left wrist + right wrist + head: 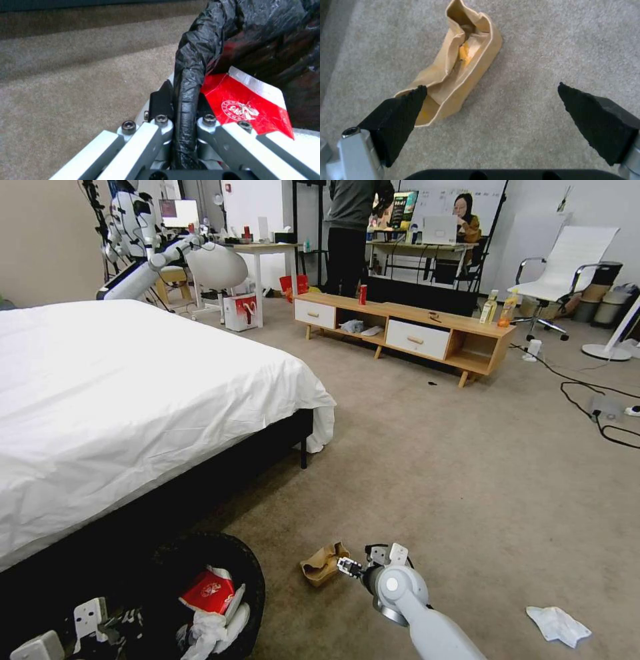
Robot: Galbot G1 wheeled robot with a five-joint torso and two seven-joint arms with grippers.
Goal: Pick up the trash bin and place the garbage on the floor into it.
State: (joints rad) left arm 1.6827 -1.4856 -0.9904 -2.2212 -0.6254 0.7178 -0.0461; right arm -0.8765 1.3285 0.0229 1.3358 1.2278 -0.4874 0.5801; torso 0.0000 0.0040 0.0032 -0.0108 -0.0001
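The bin (200, 553), lined with a crinkled black bag, is seen at the bottom left of the head view, right beside the dark base of the bed (133, 393). Its rim (188, 100) is clamped between the fingers of the left gripper (183, 110), as is shown in the left wrist view, where the black plastic is pinched tight between the two dark pads. A flat red snack packet (210, 592) and crumpled white tissues (213, 630) are seen lying inside the bin; the packet (246, 105) rests just beside the clamped rim.

On the carpet (467, 460), just to the right of the bin, a crumpled brown paper bag (325, 563) is found lying on its side. The right gripper (352, 568) is held low beside it, at its right-hand end. In the right wrist view the gripper (491, 92) is seen spread wide, with the bag (460, 67) lying nearer one black fingertip (400, 112) than the other; whether that tip is touching the paper cannot be told. Nothing is held between the fingers.

Another crumpled white tissue (559, 625) is left on the carpet well apart, at the far right of the head view.
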